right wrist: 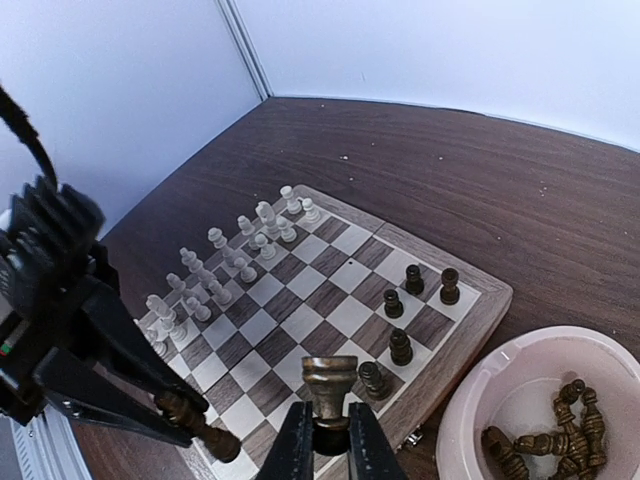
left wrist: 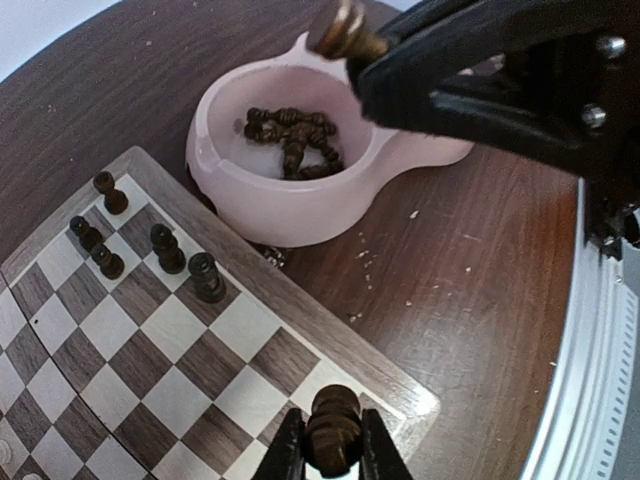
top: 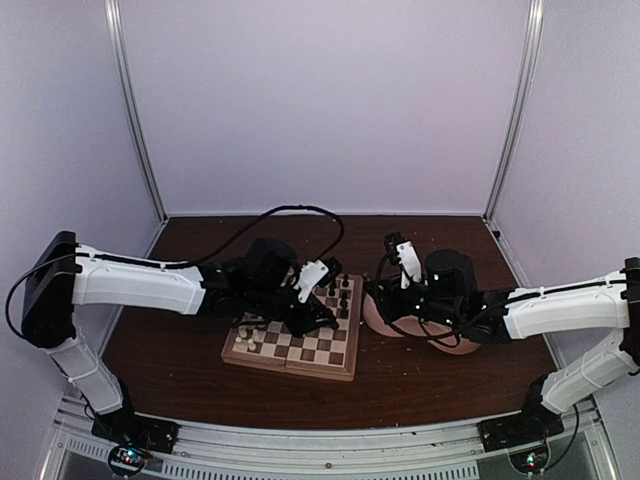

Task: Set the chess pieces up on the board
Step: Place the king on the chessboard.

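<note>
The board point(left wrist: 335, 342) lies with one corner under my left gripper point(left wrist: 333, 452). That gripper is shut on a dark brown chess piece point(left wrist: 333, 425), held just above the corner squares. My right gripper point(right wrist: 331, 445) is shut on another dark piece point(right wrist: 331, 385), gripped with its wide base pointing up, just off the board's right edge. Several dark pieces point(right wrist: 401, 347) stand along the board's right side. Cream pieces point(right wrist: 215, 265) fill the two far rows. In the top view the left gripper is over the board's right part and the right one is just off its right edge point(top: 352, 330).
A pink bowl point(left wrist: 300, 205) sits just off the board's right rim and holds several loose dark pieces point(left wrist: 292, 138). Small crumbs dot the brown table point(left wrist: 480, 300). The two grippers are close together. White walls and metal posts enclose the table.
</note>
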Controlling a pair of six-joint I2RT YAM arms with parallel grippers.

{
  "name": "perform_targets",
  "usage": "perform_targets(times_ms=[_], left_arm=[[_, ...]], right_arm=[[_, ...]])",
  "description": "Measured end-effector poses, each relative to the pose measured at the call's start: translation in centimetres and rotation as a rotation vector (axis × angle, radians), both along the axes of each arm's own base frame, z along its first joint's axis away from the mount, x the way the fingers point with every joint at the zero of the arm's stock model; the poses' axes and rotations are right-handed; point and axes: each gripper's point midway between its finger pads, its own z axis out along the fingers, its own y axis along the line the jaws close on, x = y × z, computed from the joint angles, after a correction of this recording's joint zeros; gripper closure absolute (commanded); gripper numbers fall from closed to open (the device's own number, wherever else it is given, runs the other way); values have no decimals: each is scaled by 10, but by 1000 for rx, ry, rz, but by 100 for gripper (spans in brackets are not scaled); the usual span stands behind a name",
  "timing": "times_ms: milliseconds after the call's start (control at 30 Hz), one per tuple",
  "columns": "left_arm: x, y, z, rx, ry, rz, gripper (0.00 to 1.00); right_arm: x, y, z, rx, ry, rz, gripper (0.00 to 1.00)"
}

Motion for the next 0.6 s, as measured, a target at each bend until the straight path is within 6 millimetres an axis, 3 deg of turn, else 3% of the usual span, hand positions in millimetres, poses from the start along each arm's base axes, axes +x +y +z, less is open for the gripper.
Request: perform_targets(times_ms=[133,267,467,533,600], left_arm=[[15,-7,-29,133,9,15,89],[17,-1,-52,226,25,26,86],[18,9,-66,305,29,41,84],[20,8,-67,312,24,44,78],[21,8,-68,320,19,45,62]], right_arm=[[3,-5,-5,-1,10,-22,93],[3,-8,-9,-4,19,-30,93],[3,-12,-7,0,14,-38,93],[3,-13,-6,3,12,-38,94],[3,-13,-5,6,10,-39,93]])
